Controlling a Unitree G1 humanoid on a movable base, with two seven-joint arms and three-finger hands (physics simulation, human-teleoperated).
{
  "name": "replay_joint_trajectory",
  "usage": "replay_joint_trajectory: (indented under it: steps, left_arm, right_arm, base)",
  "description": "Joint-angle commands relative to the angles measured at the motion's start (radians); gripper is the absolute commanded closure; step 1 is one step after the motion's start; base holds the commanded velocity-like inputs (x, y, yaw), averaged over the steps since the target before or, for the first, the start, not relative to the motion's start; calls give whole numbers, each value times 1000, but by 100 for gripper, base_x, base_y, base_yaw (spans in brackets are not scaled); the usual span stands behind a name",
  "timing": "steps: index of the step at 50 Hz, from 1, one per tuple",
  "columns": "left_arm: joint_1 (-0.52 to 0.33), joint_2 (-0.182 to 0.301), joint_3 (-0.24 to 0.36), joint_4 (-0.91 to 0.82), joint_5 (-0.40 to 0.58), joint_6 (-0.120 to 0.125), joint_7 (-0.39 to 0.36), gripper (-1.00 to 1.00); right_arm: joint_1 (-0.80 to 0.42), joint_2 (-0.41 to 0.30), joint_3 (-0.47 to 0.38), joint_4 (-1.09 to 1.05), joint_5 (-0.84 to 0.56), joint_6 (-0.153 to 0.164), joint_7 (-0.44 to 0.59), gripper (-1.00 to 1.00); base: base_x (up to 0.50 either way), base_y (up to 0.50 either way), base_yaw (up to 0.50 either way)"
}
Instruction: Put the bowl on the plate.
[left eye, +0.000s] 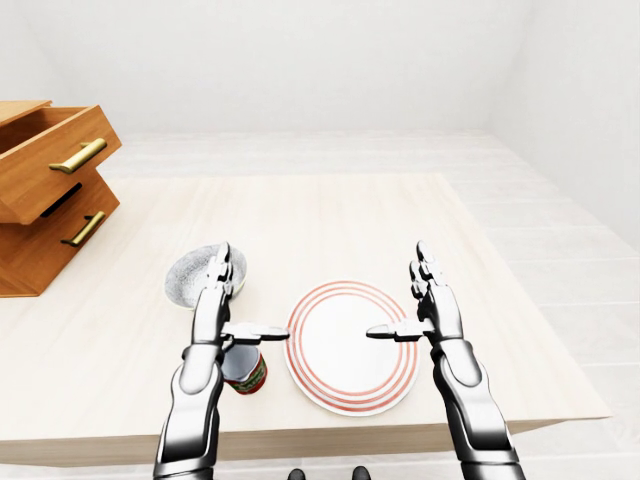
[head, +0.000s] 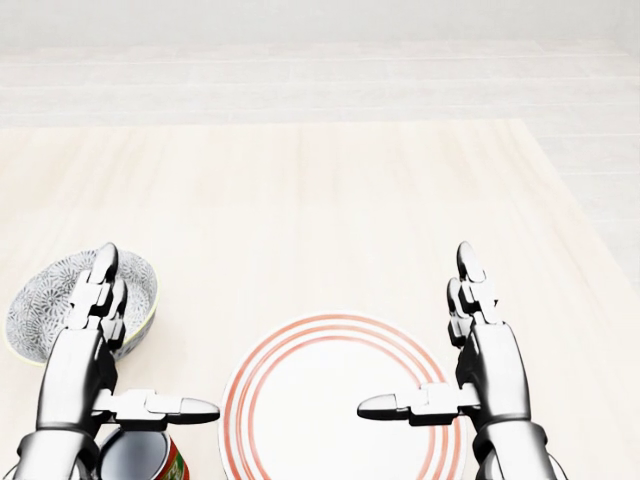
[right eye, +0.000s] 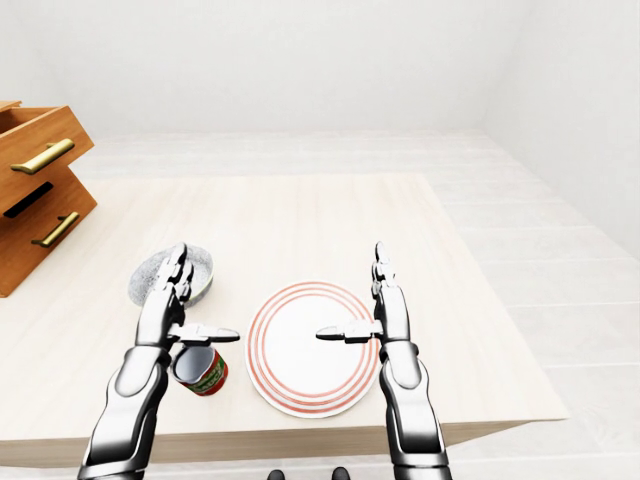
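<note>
Pale tabletop (head: 300, 200) stretches wide above plate (head: 310, 410) and bowl (head: 35, 310).

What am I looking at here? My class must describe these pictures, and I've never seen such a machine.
These are simulator renders of a humanoid robot steered by a person. All three cameras sit on its head, looking over its arms: the two eye views show the whole table, the head view looks more steeply down. Its left hand and right hand have five fingers each; both are open and hold nothing. On the pale table lie a patterned bowl, a white plate with red rings and a can. A wooden drawer unit stands at the eye views' left. The bowl is not yet on the plate.
</note>
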Motion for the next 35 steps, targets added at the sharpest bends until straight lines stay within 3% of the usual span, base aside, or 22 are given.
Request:
replay_joint_trajectory:
  steps: [1, 14, 18, 29, 35]
  left_arm:
    - [-13, 52, 57, -50, 49, 0, -15, -100]
    - [-76, 163, 190, -58, 178, 0, -106, -100]
    - [-91, 177, 206, -28, 198, 0, -110, -100]
    - [-127, 290, 262, 97, 336, 0, -129, -100]
    - [-162, 318, 273, 160, 372, 0, -133, -100]
  right_arm:
    - [12, 5, 6, -12, 4, 0, 5, -100]
    - [26, 7, 7, -18, 10, -6, 4, -100]
    - [27, 6, 7, -18, 11, -7, 4, -100]
    - [27, 5, 5, -39, 12, 0, 3, -100]
    - [31, 6, 8, -51, 13, 0, 4, -100]
  base:
    - [0, 0, 0]
    - [0, 0, 0]
    - [0, 0, 0]
    - [0, 0, 0]
    - [0, 0, 0]
